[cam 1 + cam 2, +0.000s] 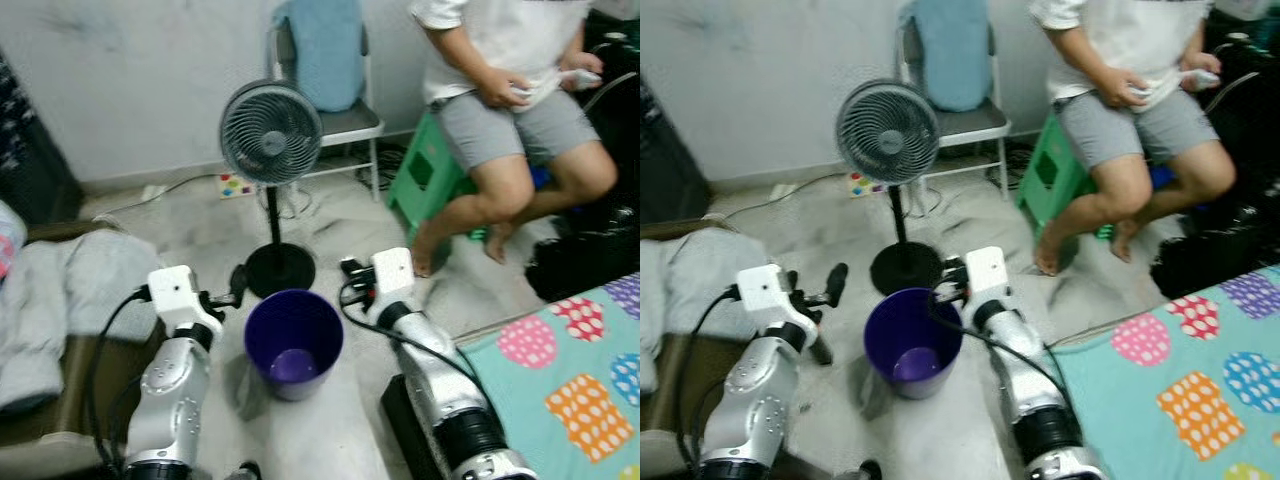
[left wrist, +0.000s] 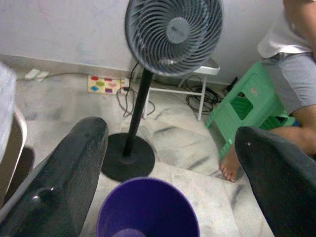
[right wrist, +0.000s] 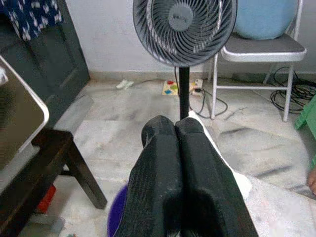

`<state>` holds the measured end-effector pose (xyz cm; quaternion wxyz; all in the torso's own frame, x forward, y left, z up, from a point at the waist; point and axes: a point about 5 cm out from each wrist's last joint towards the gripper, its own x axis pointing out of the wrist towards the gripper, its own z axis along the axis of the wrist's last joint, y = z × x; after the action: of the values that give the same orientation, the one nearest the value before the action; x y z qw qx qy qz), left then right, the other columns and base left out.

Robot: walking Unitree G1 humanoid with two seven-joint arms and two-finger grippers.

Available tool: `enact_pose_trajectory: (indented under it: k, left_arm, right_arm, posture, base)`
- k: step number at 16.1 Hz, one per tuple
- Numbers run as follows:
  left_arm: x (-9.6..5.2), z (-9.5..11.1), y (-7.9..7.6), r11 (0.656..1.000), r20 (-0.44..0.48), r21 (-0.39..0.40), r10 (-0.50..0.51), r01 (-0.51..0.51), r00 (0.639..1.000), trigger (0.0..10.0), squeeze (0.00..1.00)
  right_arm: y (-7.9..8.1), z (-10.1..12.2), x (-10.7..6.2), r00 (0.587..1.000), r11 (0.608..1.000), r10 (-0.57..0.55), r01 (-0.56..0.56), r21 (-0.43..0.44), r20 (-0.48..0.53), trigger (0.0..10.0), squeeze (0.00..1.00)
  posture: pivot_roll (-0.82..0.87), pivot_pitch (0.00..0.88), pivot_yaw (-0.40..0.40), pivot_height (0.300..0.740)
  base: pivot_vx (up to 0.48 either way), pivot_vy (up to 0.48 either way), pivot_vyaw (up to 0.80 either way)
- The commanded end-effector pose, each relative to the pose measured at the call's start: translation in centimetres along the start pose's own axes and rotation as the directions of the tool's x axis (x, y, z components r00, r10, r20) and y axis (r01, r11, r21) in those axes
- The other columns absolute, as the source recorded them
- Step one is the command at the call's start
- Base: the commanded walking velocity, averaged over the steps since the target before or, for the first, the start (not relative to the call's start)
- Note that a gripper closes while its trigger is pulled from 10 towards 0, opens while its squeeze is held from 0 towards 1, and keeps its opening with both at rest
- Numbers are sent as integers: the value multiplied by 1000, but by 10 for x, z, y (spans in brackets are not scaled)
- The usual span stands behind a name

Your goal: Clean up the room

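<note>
A purple bin (image 1: pixel 293 340) stands on the marble floor between my two arms, with a pale patch at its bottom. My left gripper (image 2: pixel 170 134) is open beside the bin's left rim, its two black fingers (image 2: pixel 64 182) spread wide with nothing between them. My right gripper (image 3: pixel 177 126) is shut beside the bin's right rim. A white scrap (image 3: pixel 240 183), perhaps paper, sticks out from under its pressed fingers. In the left eye view the right gripper (image 1: pixel 352 277) is just right of the bin.
A standing fan (image 1: pixel 270 132) is right behind the bin, its cable running to a power strip (image 1: pixel 235 185). A folding chair (image 1: pixel 345 120) with a blue cushion, a green stool (image 1: pixel 425 170) and a seated person (image 1: pixel 500 100) are beyond. Grey clothes (image 1: pixel 60 290) lie left, a dotted bedsheet (image 1: pixel 570 370) right.
</note>
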<state>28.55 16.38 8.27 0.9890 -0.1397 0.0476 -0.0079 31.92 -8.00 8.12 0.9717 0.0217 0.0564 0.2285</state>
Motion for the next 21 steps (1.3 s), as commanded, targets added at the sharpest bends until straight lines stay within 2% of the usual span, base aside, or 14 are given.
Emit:
enact_pose_trajectory:
  k: [1, 13, 21]
  left_arm:
    - [0, -1, -1, 1000, -3, 0, -8, 8, 1000, 10000, 0]
    - [3, 1, 1, 1000, 0, 2, 12, -12, 1000, 10000, 0]
    - [5, 1, 3, 999, 1, 12, 30, -30, 1000, 10000, 0]
  right_arm:
    - [-2, 0, -1, 1000, 1000, -4, 4, -6, 1, 10000, 0]
    - [-2, 3, 2, 1000, 1000, -4, 4, -15, 6, 10000, 0]
    - [-2, 4, 4, 1000, 1000, 1, 0, -26, 11, 10000, 0]
  posture:
    - [-93, 42, -18, 740]
    - [-95, 46, -17, 740]
    - [-97, 41, -14, 740]
  base:
    - [266, 0, 0]
    - [268, 0, 0]
    - [0, 0, 759]
